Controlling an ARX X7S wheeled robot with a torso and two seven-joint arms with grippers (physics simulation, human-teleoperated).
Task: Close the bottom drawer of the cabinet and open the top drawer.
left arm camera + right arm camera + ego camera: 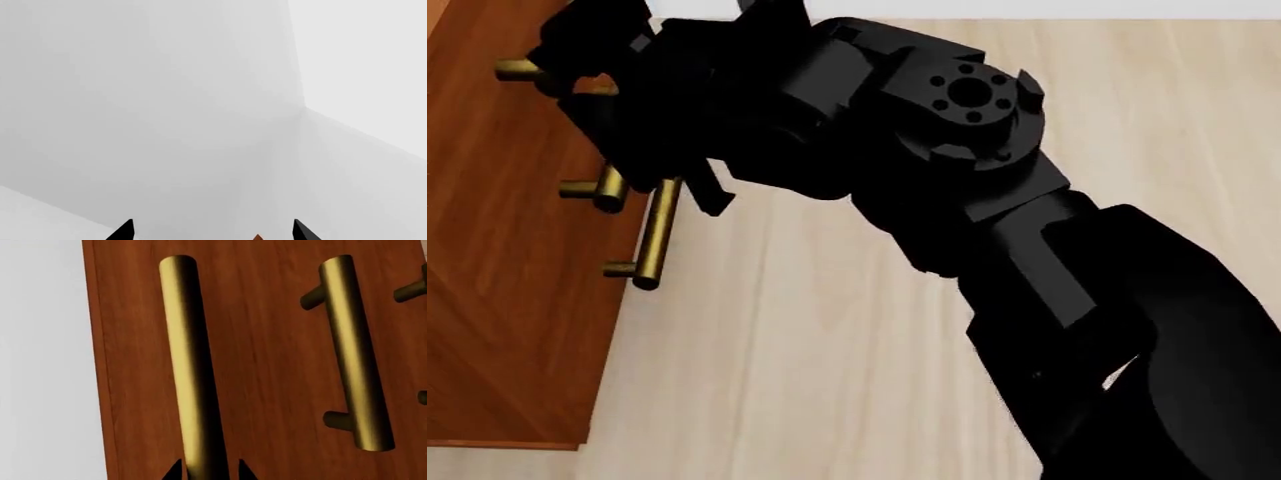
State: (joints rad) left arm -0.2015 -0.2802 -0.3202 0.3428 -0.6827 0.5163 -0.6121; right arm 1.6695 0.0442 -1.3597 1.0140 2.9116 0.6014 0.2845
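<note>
The cabinet (267, 365) fills the right wrist view as a reddish-brown front with upright-looking brass bars. My right gripper (208, 473) has a black fingertip on each side of the top drawer's handle (185, 365), close against the bar, next to the cabinet's edge. Beside it runs the middle drawer's handle (350, 355). Of the bottom drawer, only handle posts (410, 290) show at the frame's edge; whether it stands out I cannot tell. In the head view my right arm (961, 170) reaches to the cabinet (507, 330). My left gripper (213, 231) is open and empty, facing white walls.
Pale wooden floor (827, 360) lies in front of the cabinet. A brass handle (661, 230) juts out below my right arm. White walls meet in a corner (303, 107) ahead of the left gripper.
</note>
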